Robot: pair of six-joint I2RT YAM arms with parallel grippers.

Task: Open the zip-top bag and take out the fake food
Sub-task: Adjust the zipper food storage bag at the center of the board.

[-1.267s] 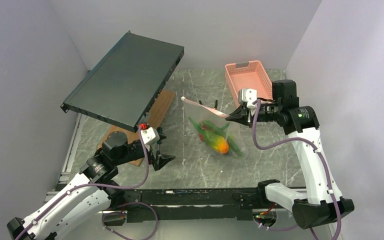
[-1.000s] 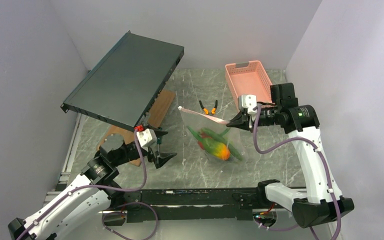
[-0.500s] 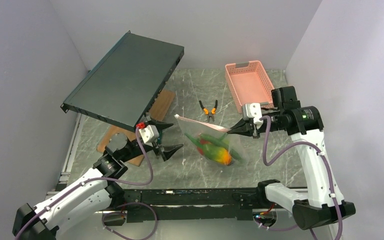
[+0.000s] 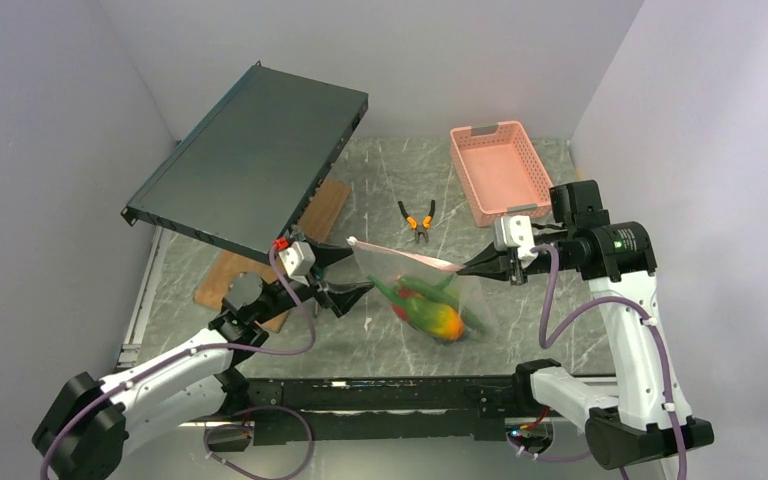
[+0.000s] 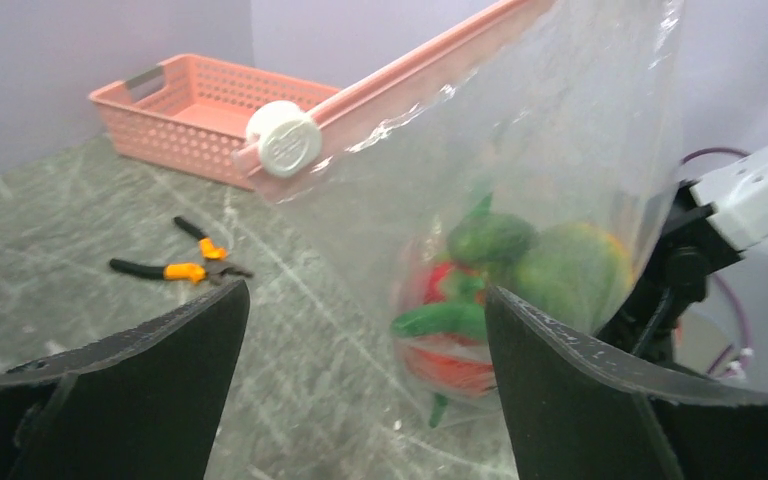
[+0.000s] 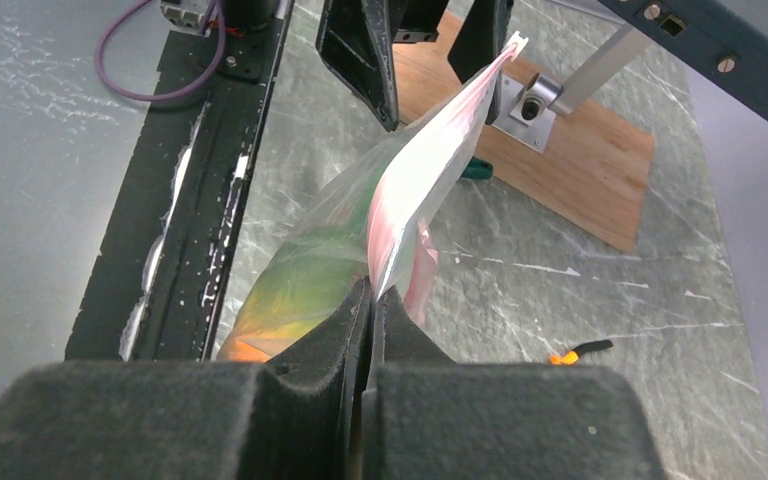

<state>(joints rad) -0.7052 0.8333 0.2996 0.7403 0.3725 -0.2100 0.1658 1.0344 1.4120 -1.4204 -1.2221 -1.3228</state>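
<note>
The zip-top bag hangs in the air, clear, with a pale pink zip strip and a white slider at its left end. My right gripper is shut on the strip's right end; in the right wrist view my right gripper pinches the pink edge. The fake food, an orange-green mango, green cucumbers and a red piece, sags in the bag's bottom and also shows in the left wrist view. My left gripper is open, just left of the bag, jaws wide below the slider.
A pink basket stands at the back right. Orange-handled pliers lie behind the bag. A dark flat rack panel tilts over a wooden board at the left. Walls close in on both sides.
My left gripper has moved right and up toward the bag's slider end. My right gripper has pulled the bag nearer; the food swings lower.
</note>
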